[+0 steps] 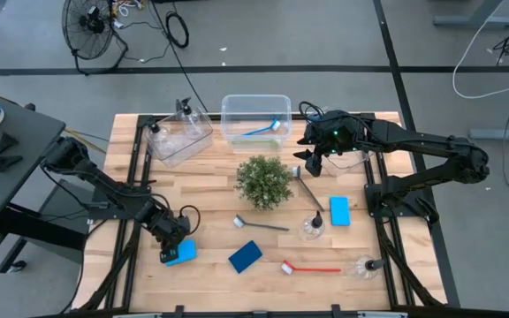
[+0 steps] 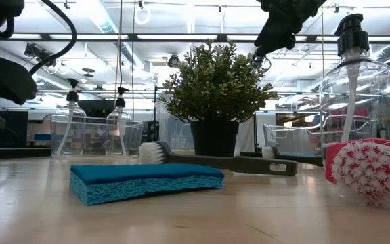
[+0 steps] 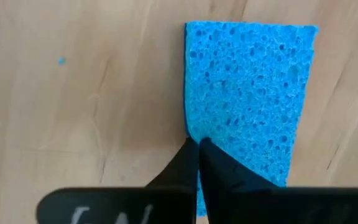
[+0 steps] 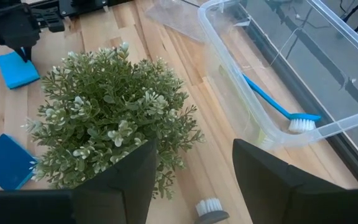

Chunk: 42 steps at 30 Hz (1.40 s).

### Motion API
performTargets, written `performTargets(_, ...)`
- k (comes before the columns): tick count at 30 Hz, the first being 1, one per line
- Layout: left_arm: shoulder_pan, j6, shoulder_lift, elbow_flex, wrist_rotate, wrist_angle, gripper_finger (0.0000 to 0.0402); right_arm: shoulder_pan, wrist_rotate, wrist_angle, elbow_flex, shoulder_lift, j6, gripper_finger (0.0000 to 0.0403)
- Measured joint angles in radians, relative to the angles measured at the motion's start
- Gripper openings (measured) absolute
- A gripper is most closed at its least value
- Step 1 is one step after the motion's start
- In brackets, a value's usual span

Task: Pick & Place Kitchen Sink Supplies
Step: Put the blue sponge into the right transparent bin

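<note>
- The blue sponge [image 3: 247, 99] lay flat on the wooden table [image 1: 210, 190], at the corner nearest the left arm's base.
- The left gripper [image 3: 199, 155] was down on it, fingers pinched fully together at the sponge's edge; they appeared to hold it, though the bite looked thin.
- The right gripper [image 4: 191, 180] waited, fingers apart and holding nothing, above the green plant [image 4: 114, 118] beside the clear bin [image 4: 328, 81] that held a blue brush [image 4: 278, 106].
- To do this step well, I judged the lift should be slow and straight up, since soft foam pinched at its edge could sag or slip free.
- The carry should pass clear of the plant.
</note>
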Motion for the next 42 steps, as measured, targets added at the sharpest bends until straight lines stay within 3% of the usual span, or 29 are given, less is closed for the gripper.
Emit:
performTargets(13, 0.001, -0.027, -0.001, 0.067, 0.0, 0.001, 0.0001, 0.0, 0.0, 0.0, 0.0, 0.0, 0.0, 0.0213)
performTargets(20, 0.02, -0.02, -0.002, 0.166, -0.073, -0.05, 0.0001, 0.0, -0.002, 0.039, 0.0, 0.0, 0.001, 0.0213)
performTargets(28, 0.122, 0.131, -0.002, 0.341, -0.179, -0.174, 0.0, 0.0, -0.003, 0.122, 0.0, 0.0, 0.001, 0.0213)
performTargets(42, 0.377, 0.499, -0.002, 0.677, -0.254, -0.352, 0.0, 0.0, -0.049, 0.163, 0.0, 0.0, 0.039, 0.0213)
